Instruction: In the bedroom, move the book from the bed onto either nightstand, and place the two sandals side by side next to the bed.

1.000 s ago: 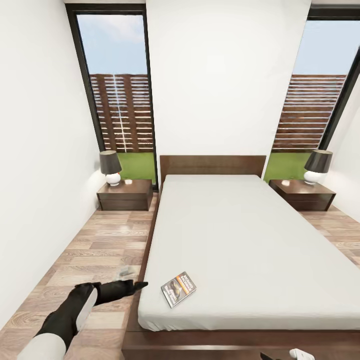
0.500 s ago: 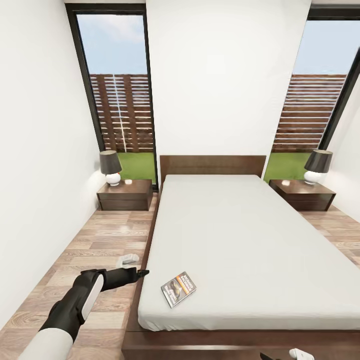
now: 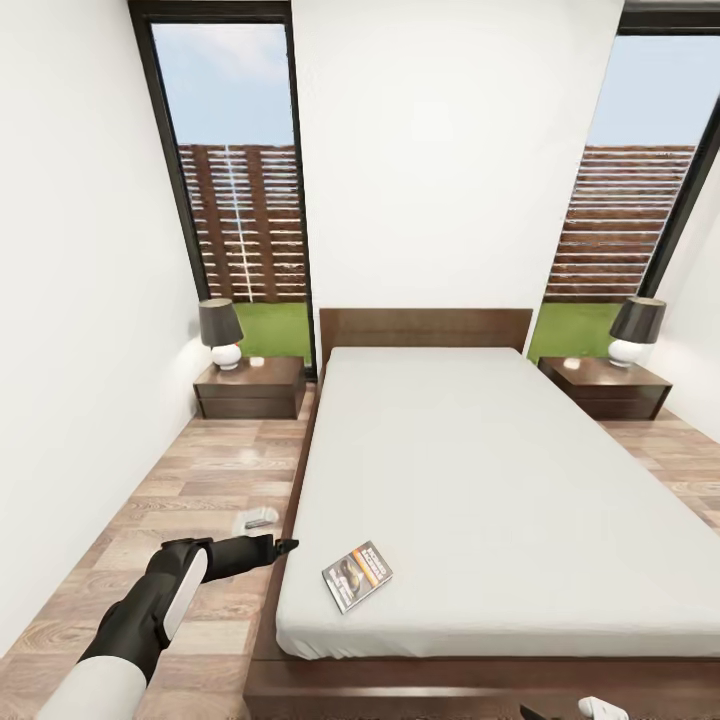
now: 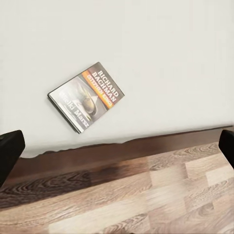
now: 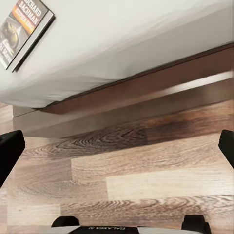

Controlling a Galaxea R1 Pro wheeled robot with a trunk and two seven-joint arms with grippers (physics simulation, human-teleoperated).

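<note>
The book (image 3: 357, 576) lies flat on the grey mattress of the bed (image 3: 500, 480), near its front left corner. Its dark cover with an orange band also shows in the left wrist view (image 4: 87, 96) and the right wrist view (image 5: 24, 28). My left gripper (image 3: 285, 546) hovers by the bed's foot, on the near side of the book and apart from it. It is open and empty, with its fingers (image 4: 9, 152) spread wide. My right gripper (image 5: 117, 148) is open too, low above the floor by the bed's foot. The sandals are out of view.
Two dark nightstands (image 3: 250, 388) (image 3: 603, 388) flank the headboard, each with a lamp (image 3: 220, 335) on top. A white wall bounds the left floor strip.
My left arm has lifted and edged forward beside the bed. The head camera has tilted down slightly. The book has not moved.
</note>
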